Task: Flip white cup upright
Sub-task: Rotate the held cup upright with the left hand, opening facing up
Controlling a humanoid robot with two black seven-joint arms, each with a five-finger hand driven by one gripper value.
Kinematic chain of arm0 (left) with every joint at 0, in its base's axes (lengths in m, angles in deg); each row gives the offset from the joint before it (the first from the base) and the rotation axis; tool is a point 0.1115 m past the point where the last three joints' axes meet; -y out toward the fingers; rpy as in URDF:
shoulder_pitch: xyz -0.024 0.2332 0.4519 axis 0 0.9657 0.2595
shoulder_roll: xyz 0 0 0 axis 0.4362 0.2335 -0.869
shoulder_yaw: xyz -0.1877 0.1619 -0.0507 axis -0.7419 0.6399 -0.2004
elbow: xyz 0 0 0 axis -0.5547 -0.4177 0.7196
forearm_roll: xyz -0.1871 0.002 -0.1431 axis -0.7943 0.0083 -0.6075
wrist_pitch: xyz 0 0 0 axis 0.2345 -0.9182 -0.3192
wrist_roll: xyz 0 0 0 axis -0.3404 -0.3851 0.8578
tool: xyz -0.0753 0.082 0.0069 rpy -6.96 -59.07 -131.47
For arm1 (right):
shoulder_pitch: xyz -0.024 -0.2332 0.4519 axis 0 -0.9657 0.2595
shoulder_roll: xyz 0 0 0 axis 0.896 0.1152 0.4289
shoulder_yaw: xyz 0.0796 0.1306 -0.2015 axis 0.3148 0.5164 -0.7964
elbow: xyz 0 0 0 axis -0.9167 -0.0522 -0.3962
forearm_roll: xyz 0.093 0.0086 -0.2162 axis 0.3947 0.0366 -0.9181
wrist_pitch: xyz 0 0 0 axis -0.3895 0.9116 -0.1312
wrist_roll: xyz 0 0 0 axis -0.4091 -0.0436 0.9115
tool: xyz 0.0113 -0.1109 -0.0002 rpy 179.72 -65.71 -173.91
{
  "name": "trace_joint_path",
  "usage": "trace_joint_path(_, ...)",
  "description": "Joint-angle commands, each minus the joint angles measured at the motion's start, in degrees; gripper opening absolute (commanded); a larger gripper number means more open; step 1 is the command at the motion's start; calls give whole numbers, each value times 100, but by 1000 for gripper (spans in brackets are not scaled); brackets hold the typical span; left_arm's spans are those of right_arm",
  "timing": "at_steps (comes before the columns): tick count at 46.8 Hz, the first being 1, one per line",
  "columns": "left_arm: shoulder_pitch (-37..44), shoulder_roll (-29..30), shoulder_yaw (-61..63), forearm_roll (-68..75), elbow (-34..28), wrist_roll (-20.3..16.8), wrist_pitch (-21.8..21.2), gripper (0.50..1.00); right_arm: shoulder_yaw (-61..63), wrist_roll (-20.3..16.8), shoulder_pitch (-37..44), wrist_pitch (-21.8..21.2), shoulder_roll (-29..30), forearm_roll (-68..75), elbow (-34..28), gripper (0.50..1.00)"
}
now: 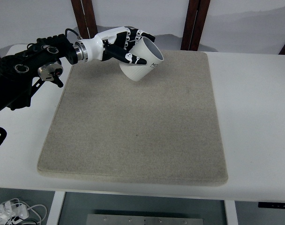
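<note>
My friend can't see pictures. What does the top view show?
The robot's left hand grips a white cup, holding it tilted above the far edge of a beige mat. The mat lies on a white table; the right hand is not visible.

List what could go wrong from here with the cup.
1. The left hand holds the cup tilted over the mat's far edge; released at this tilt, it could tip back onto its side.
2. Only a few fingers wrap the smooth wall, so it might slip while being turned.
3. A thin-looking cup may deform if squeezed harder.
</note>
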Motion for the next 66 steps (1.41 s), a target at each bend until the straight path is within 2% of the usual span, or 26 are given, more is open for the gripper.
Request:
trace_joint_path(1, 143, -8, -255, -288, -135, -282, 93, 551, 0, -1, 0, 0, 0, -6, 0, 952)
trace_joint_path(14, 1013, -34, -1406, -465, -302, -765, 93, 553, 0, -9, 0, 0, 0, 2, 0, 952)
trace_joint_path(26, 1163, -429, -1416, -456, -988, -1682, 93, 559, 0, -1, 0, 0, 0, -6, 0, 952)
trace_joint_path(44, 1286, -544, -1267, -263, -1067, -1682, 93, 576, 0, -1, 0, 0, 0, -6, 0, 952)
trace_joint_path(51, 1286, -641, -915, -210, -1278, -1682, 93, 578, 0, -1, 0, 0, 0, 2, 0, 952)
trace_joint_path(66, 1286, -658, -326, -201, -1296, -1682, 93, 587, 0, -9, 0, 0, 0, 2, 0, 952)
